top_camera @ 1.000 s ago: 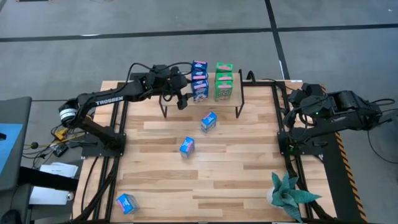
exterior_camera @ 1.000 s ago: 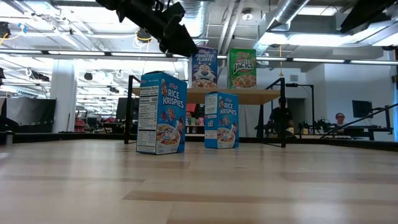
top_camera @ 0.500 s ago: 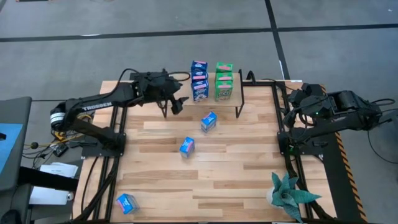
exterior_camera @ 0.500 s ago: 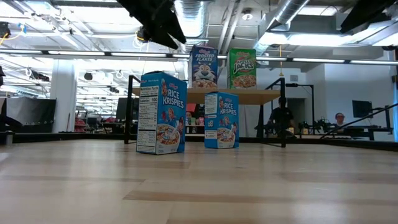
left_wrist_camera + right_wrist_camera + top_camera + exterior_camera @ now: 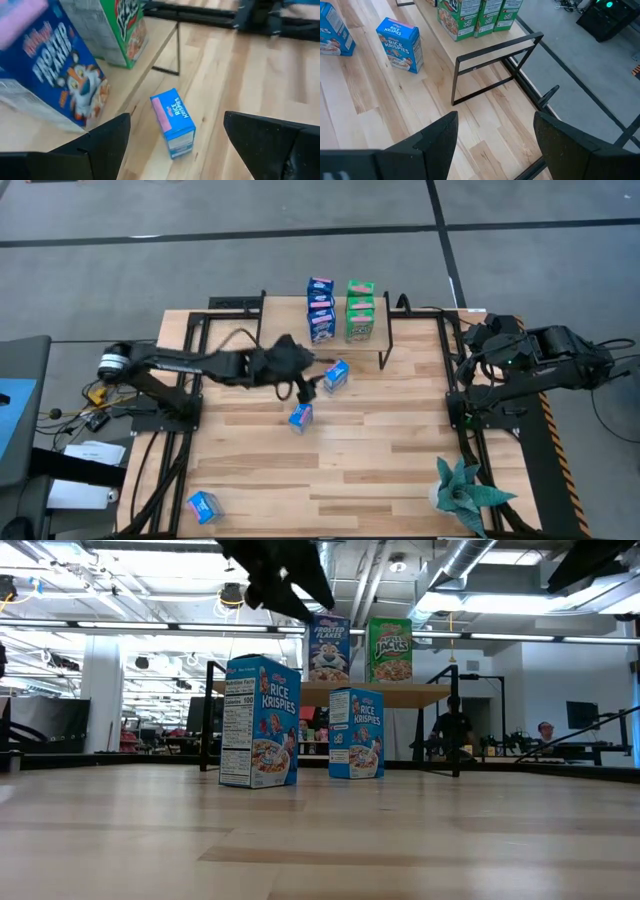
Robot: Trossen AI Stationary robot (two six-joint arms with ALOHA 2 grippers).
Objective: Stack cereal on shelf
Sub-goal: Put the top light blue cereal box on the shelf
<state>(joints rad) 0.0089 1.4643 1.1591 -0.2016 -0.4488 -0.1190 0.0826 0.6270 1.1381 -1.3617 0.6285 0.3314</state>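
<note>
Six cereal boxes already stand on the shelf (image 5: 385, 330) at the upper centre of the high view: a blue row (image 5: 320, 308) and a green row (image 5: 360, 308). Three more wait on the table (image 5: 380, 450): a Rice Krispies box (image 5: 336, 375) just below the shelf, another (image 5: 300, 415) a little lower near the frame's centre, and a third (image 5: 203, 505) far off at the lower left.

The left gripper (image 5: 305, 386) hangs between the two central boxes, fingers spread wide and holding nothing; in its wrist view the nearer box (image 5: 173, 122) stands between them.

The likely trouble is a descent slightly off line, so that one finger strikes the light, upright box and topples or skids it. A later lift could also clip the shelf's edge or knock the blue row standing there.

The right gripper (image 5: 492, 145) waits at the right edge, fingers open and empty.
</note>
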